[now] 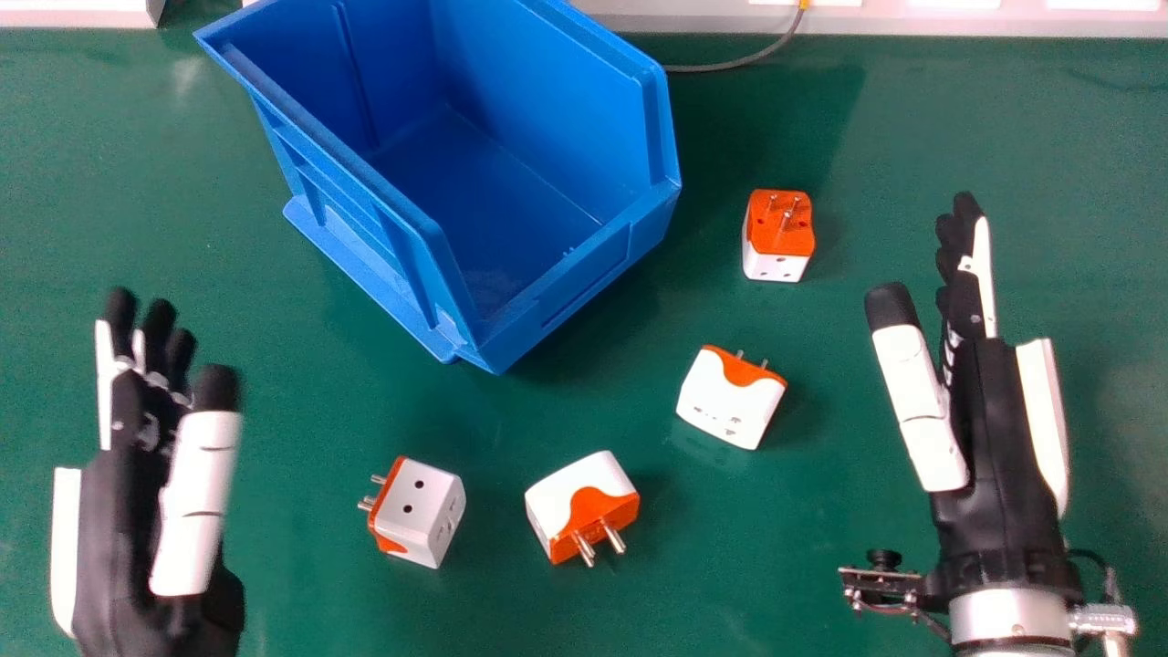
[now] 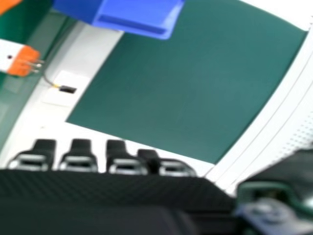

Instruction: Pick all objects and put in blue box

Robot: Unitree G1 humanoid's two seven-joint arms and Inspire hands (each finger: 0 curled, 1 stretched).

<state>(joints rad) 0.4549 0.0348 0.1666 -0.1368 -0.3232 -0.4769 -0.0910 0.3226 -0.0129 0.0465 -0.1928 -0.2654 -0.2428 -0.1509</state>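
Blue box [image 1: 547, 310]: upper left to upper middle of the frame, set at a slant on the green table [image 1: 912, 119], open side up, its inner floor in sight.
Plug adapters: 4, white and orange, lying on the table outside the box, apart from each other.
Adapter 1 [image 1: 777, 235]: right of the box, orange face and pins up.
Adapter 2 [image 1: 730, 401]: right of centre, pins toward the frame's top.
Adapter 3 [image 1: 579, 506]: lower middle, pins toward the bottom edge.
Adapter 4 [image 1: 418, 511]: lower left of centre, pins pointing left.
Left hand [image 1: 137, 511]: lower left, fingers extended, thumb apart from them.
Right hand [image 1: 990, 429]: right side, fingers extended, thumb standing apart.
Cable [image 1: 730, 66]: upper middle, beyond the box's right corner.
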